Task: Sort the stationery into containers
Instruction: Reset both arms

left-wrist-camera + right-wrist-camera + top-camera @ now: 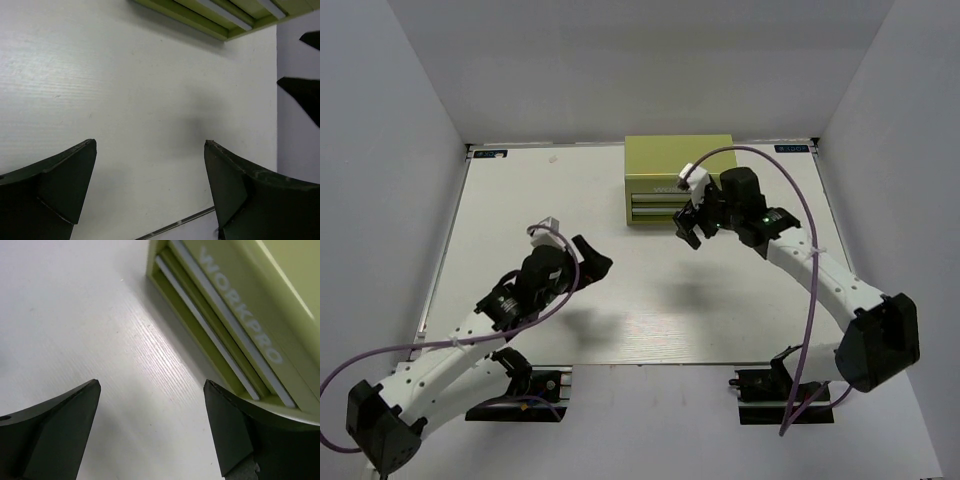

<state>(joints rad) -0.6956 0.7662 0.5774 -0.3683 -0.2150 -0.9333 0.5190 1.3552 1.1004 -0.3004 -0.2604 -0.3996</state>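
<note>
The right gripper (pixel 151 385) has its two dark fingers spread wide, with nothing between them but bare white table (pixel 75 315); it touches nothing. It hangs above the table just in front of the yellow-green toolbox (pixel 280 295), angled down toward the foot of the front face. The two drawers (pixel 215 335) look pushed in, and the pale lettering (pixel 240 305) above them reads WORKPRO. Behind the gripper, the right arm (pixel 820 275) runs back from the near right corner, its forearm slanting inward and away from its base, so the wrist sits over the toolbox's front right part. A purple cable (pixel 808 230) loops above it. The left gripper (pixel 150 142) is likewise wide apart and empty, its fingers clear of the surface, aimed across the table toward the toolbox but well apart from it. The left arm (pixel 460 350) lies low and stretched from the near left corner diagonally toward the middle, with its wrist raised over the left-centre of the table. The toolbox stands at the far edge, slightly right of centre, against the back wall.
</note>
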